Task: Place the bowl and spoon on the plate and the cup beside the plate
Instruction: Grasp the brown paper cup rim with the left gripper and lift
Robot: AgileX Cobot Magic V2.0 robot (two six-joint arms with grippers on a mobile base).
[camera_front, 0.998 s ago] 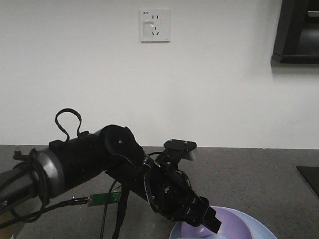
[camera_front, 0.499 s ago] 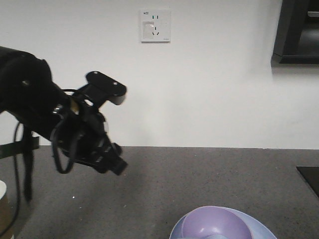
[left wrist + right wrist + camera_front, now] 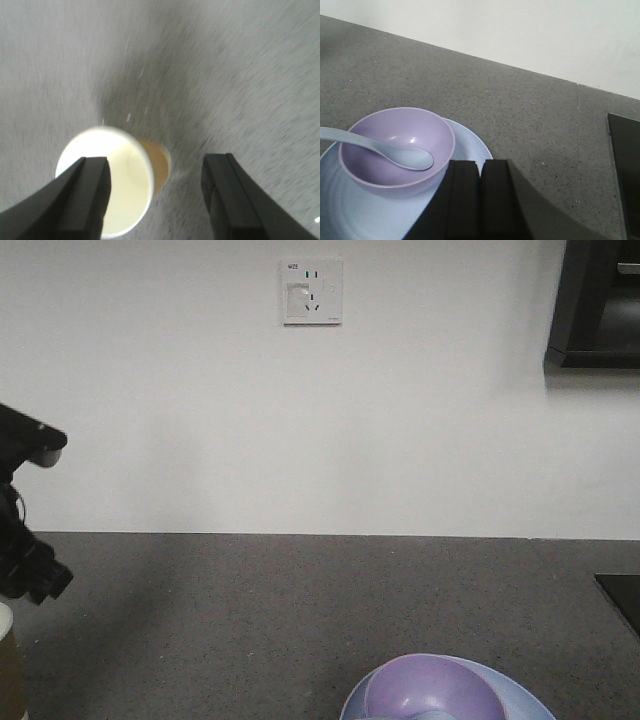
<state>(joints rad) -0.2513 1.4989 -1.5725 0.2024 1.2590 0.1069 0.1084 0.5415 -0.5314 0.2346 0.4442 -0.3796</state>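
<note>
Left wrist view, blurred w/ motion: looks down at a slant on the cup (image 3: 107, 180), a brown paper cup w/ white rim and white base, standing on the grey speckled counter (image 3: 225, 75). The left gripper (image 3: 155, 195) is wide open and holds nothing. One of its dark fingers (image 3: 90, 195) overlaps the cup's base in the picture; the other is well off to the side, so only the right part of the gap sits over bare counter, the left part over the cup.

Front view: the cup (image 3: 8, 660) is just visible at the far left edge, below the left gripper (image 3: 30, 580) and well apart from the plate (image 3: 525, 702) at bottom centre.

Right wrist view: the lavender bowl (image 3: 410, 127) sits on the pale blue plate (image 3: 467, 145), w/ the spoon (image 3: 412, 157) scoop-down inside the bowl, its handle running out over the rim toward picture left. The right gripper (image 3: 480, 172) has its fingers pressed together, nothing between them.

Handling, as a guess: the cup looks empty – so light, thin-walled, easy to crush or tip. Best taken around the side wall approx mid-height w/ a mild squeeze, not by the rim.

Orientation: cup upside down, closed base up toward the camera, long axis vertical – mouth rim on the counter.
</note>
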